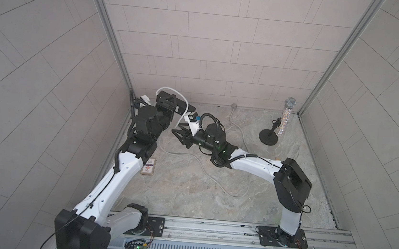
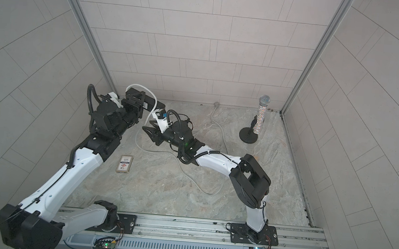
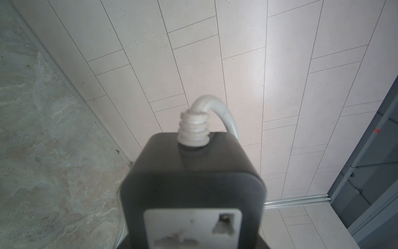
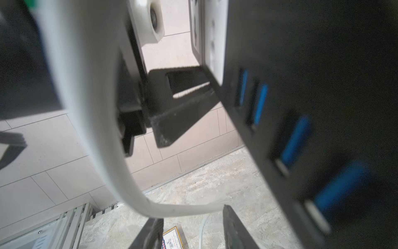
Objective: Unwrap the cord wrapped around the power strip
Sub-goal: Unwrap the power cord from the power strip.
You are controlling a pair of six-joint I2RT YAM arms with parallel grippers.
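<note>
Overhead, two white-and-black robot arms reach toward the back left corner of a grey marbled worktop. The left gripper has its fingers clamped on the small black rectangular power strip and holds it raised off the worktop, close to the tiled back wall. The long white flexible cord leaves one end of the strip through a ribbed collar. It arches over the strip, drops past its side and trails in loose curves across the worktop to a small grey plug by the back wall.

The right gripper sits just below the strip with its fingers parted. From its wrist camera the cord crosses just beyond the fingertips; whether they touch cannot be told.

A printed card box lies near the left arm. A glittery microphone on a round black stand stands well apart at the right.
</note>
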